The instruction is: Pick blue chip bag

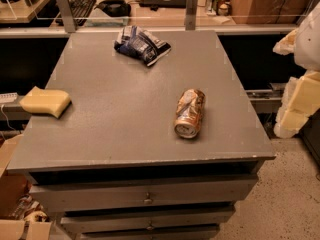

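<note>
Arm (310, 34) at far right, gripper (296, 106) beside the cabinet top (125, 109), not over it, grip open, blue chip bag (141, 44) well to its left, crushed can (189, 113) nearer.

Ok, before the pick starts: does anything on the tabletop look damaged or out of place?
The orange-gold can lies on its side, crushed and dented. The blue chip bag is crumpled near the far edge. The end effector hangs beyond the table on its right.

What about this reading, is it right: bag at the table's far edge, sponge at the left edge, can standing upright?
No. The can lies on its side, as the camera view shows. Bag and sponge are as stated; the gripper hangs right of the table.
</note>
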`<state>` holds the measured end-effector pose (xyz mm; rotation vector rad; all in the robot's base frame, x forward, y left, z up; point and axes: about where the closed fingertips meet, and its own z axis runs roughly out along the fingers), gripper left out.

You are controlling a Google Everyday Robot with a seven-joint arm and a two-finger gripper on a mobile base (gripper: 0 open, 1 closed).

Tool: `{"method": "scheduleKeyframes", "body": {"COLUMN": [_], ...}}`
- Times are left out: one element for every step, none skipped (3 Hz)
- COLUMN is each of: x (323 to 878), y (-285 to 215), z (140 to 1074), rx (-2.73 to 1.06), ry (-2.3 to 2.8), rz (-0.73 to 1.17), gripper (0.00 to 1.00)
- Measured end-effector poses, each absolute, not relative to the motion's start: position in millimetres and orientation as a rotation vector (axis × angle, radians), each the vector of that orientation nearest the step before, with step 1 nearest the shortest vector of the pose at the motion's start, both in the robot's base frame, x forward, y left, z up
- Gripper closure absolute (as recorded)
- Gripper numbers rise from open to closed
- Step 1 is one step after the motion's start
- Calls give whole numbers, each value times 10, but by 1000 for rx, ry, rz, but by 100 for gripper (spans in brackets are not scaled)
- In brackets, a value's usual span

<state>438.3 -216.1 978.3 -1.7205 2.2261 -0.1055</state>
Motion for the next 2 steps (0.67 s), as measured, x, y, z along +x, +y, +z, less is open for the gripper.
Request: {"method": "scheduleKeyframes", "body": {"x": [4381,4478], "y": [-2149,-1851], "z": [9795,9794], "rx": [-1721,-1762], "ry": [2219,2114], "rz": [-106,-69], "gripper": [0,0]}}
